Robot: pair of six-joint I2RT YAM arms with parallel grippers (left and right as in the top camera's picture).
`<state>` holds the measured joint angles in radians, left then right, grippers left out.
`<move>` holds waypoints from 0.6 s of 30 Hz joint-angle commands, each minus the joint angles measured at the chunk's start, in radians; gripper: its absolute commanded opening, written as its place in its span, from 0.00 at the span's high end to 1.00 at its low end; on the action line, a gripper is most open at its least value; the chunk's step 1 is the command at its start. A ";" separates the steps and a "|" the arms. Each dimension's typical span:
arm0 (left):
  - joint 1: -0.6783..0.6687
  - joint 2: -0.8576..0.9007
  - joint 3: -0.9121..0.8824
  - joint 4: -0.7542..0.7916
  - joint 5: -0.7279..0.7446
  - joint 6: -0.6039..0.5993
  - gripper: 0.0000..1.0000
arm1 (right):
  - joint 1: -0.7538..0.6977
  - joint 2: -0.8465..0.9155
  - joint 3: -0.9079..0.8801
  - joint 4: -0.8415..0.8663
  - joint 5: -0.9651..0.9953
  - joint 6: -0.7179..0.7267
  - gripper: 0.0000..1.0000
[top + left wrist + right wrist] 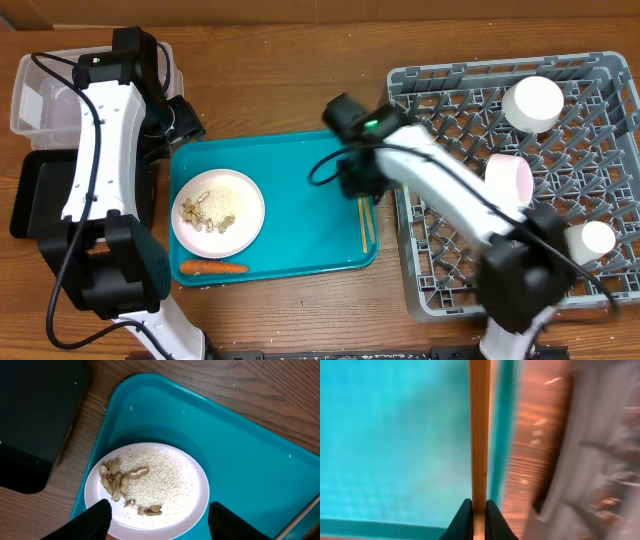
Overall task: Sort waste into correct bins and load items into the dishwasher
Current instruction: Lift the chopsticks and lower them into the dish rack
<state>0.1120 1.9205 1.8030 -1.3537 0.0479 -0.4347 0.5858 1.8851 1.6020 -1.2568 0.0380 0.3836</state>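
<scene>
A chopstick is sitting pinched tight in the right gripper [479,510] at the teal tray's [300,165] right edge, while the left gripper [160,519] is hanging spread wide over the plate [202,492] of rice [160,467] on the tray's left side.

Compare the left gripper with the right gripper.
The left gripper is open and holds nothing; the right gripper is shut on a chopstick. The left gripper faces the plate of rice; the right gripper sits at the teal tray's right edge. Both have black fingers.
</scene>
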 commanded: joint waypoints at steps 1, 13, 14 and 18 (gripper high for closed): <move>-0.002 -0.038 0.006 0.003 -0.006 0.016 0.36 | -0.093 -0.139 0.041 -0.034 0.040 -0.063 0.96; -0.002 -0.038 0.006 0.012 -0.006 0.016 0.35 | -0.225 -0.163 -0.115 -0.119 0.035 -0.153 0.96; -0.002 -0.038 0.006 0.012 -0.006 0.016 0.35 | -0.225 -0.163 -0.151 -0.102 0.035 -0.152 0.96; -0.002 -0.038 0.006 0.012 -0.006 0.016 0.36 | -0.230 -0.163 -0.264 -0.013 0.036 -0.152 0.96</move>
<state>0.1120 1.9205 1.8030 -1.3418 0.0479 -0.4347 0.3557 1.7199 1.3979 -1.2957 0.0677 0.2390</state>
